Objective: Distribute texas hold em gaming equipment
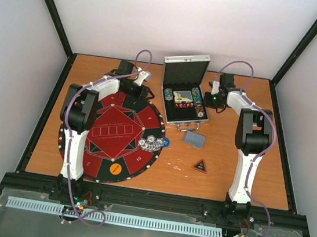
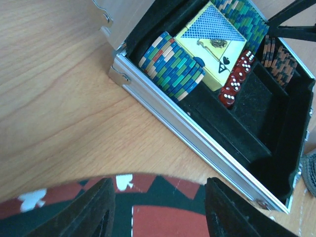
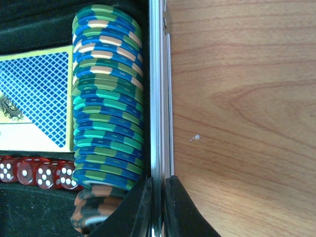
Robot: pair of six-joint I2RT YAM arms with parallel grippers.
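The silver case [image 1: 185, 93] lies open at the back of the table. It holds rows of blue-green poker chips [image 2: 170, 64] [image 3: 106, 98], a card box [image 2: 212, 42] and red dice [image 2: 237, 79]. Orange-black chips [image 3: 94, 212] lie at the near end of the right row. My right gripper [image 3: 158, 192] is shut on the case's right aluminium wall [image 3: 158, 98]. Hovering over the far rim of the round mat [image 2: 163, 190], left of the case, my left gripper [image 2: 159, 197] is open and holds nothing. Several chips [image 1: 152, 143] lie at the mat's right edge. Grey-blue cards [image 1: 194, 139] and the triangle marker [image 1: 200, 166] rest on the wood.
The red-and-black mat [image 1: 109, 135] covers the left half of the table and carries a yellow disc [image 1: 115, 168] near its front. A blue disc [image 1: 165, 142] sits beside the chips. The case lid [image 1: 185, 69] stands upright behind.
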